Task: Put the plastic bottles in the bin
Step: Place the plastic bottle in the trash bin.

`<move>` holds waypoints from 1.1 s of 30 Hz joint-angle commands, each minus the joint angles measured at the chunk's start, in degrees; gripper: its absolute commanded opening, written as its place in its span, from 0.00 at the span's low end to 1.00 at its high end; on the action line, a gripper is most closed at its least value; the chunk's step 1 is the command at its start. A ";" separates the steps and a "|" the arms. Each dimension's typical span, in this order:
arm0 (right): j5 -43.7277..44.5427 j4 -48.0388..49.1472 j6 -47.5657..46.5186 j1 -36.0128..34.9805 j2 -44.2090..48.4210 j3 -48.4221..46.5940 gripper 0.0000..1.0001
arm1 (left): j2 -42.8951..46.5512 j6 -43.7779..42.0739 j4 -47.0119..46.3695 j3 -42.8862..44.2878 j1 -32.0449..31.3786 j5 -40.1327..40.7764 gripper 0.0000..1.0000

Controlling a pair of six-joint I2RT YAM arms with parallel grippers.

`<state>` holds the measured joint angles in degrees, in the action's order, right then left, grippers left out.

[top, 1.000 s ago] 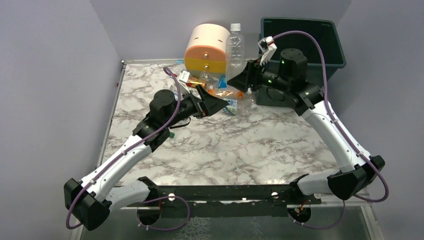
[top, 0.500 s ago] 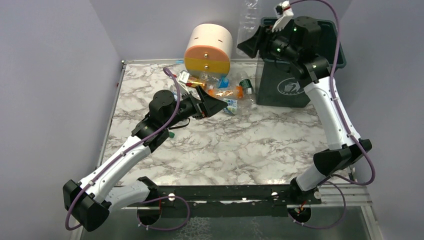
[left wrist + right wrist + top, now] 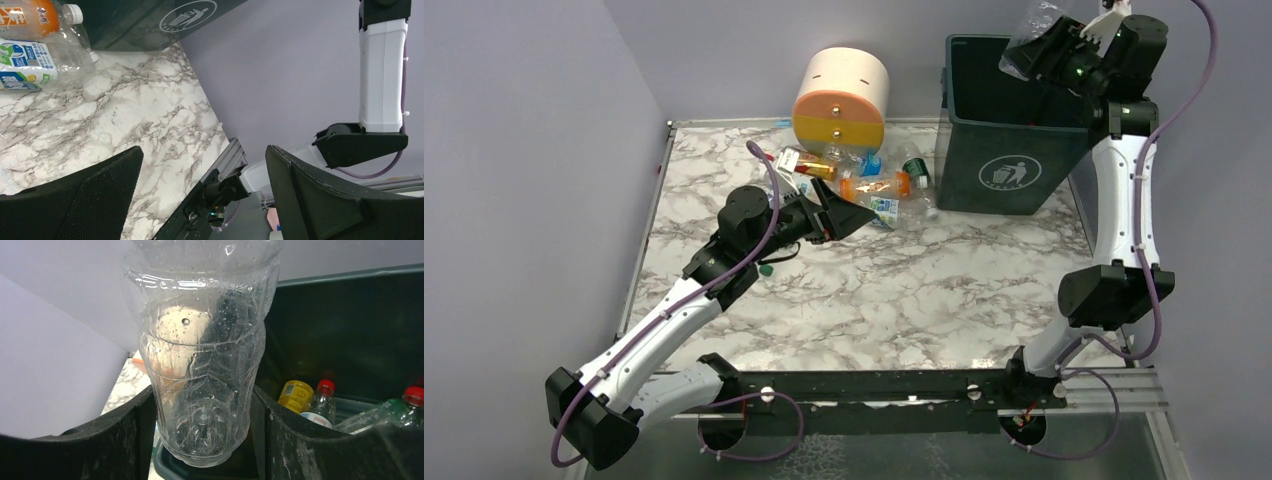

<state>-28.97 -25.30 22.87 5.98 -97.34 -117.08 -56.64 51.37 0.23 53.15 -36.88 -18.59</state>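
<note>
My right gripper (image 3: pixel 1046 52) is raised over the far right corner of the dark green bin (image 3: pixel 1014 170) and is shut on a large clear plastic bottle (image 3: pixel 1031 24). In the right wrist view that bottle (image 3: pixel 202 365) sits base-down between the fingers (image 3: pixel 125 440), with the bin's inside (image 3: pixel 350 330) and several bottles (image 3: pixel 320 400) below. More plastic bottles (image 3: pixel 874 185) lie in a pile on the table left of the bin. My left gripper (image 3: pixel 848 212) is open and empty just in front of the pile. An orange-filled bottle (image 3: pixel 30 17) and a blue-labelled one (image 3: pixel 35 65) show in its view.
A cream, orange and yellow round drawer unit (image 3: pixel 841 100) stands behind the pile, against the back wall. Purple walls close in the marble table (image 3: pixel 904 290) on the left, the back and the right. My right arm (image 3: pixel 382 65) stands tall at the table's right edge.
My right arm has lifted the clear bottle from beside the pile up and to the right, to above the bin. The left arm has barely shifted.
</note>
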 commanded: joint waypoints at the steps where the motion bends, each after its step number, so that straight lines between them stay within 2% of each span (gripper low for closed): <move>1: -4.36 3.66 3.18 3.10 -1.70 -1.38 0.47 | 1.08 -0.76 1.05 -0.76 0.06 0.79 0.99; 9: -6.96 5.44 5.37 6.76 -3.40 0.40 0.54 | 0.33 -1.80 2.74 -0.55 0.06 1.28 0.99; 22: -7.83 5.97 6.00 6.85 -5.24 0.97 0.93 | -1.19 -2.76 5.66 1.38 0.81 2.38 0.99; 28: -8.50 6.38 6.34 6.85 -3.87 1.54 0.96 | -2.00 -3.46 10.64 3.03 2.18 4.82 0.99; 33: -10.89 7.73 7.86 6.83 -0.56 3.55 0.97 | -4.16 -4.57 18.85 6.09 4.94 8.24 0.99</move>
<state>-36.32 -20.49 29.02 12.75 -101.91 -115.31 -59.35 48.69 11.86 55.53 -34.17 -14.55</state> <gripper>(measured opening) 0.967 0.991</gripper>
